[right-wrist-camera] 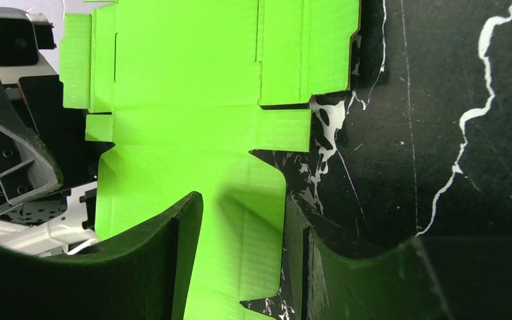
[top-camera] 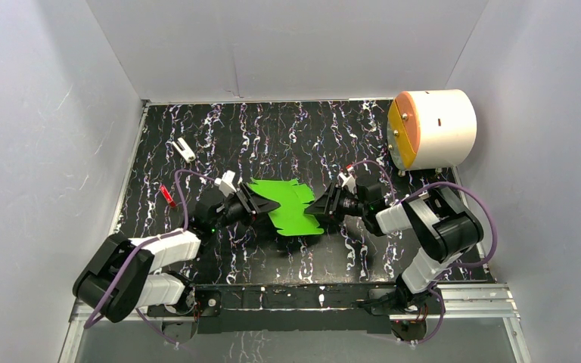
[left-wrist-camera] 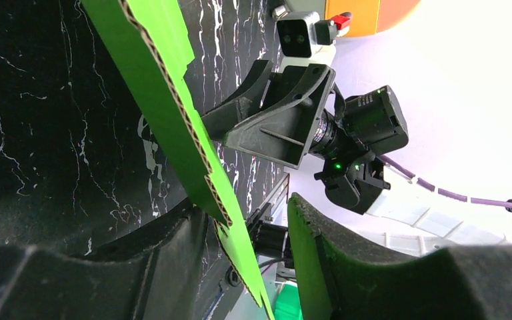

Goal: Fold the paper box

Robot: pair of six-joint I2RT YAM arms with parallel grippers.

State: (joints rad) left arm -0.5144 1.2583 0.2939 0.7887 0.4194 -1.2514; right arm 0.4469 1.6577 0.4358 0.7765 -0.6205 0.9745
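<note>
Straddling opposite edges of one unfolded green paper box (top-camera: 291, 206) at mid-frame on the bench (top-camera: 272, 136), the left hand (top-camera: 267, 204) and right hand (top-camera: 312, 206) are both half open, pinching nothing; only the left wrist view is showing the card's corrugated edge.

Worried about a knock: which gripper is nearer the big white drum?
Right. The right gripper is at the green sheet's right edge, in front and left of the drum; the left gripper is at the sheet's opposite edge, farther off.
</note>
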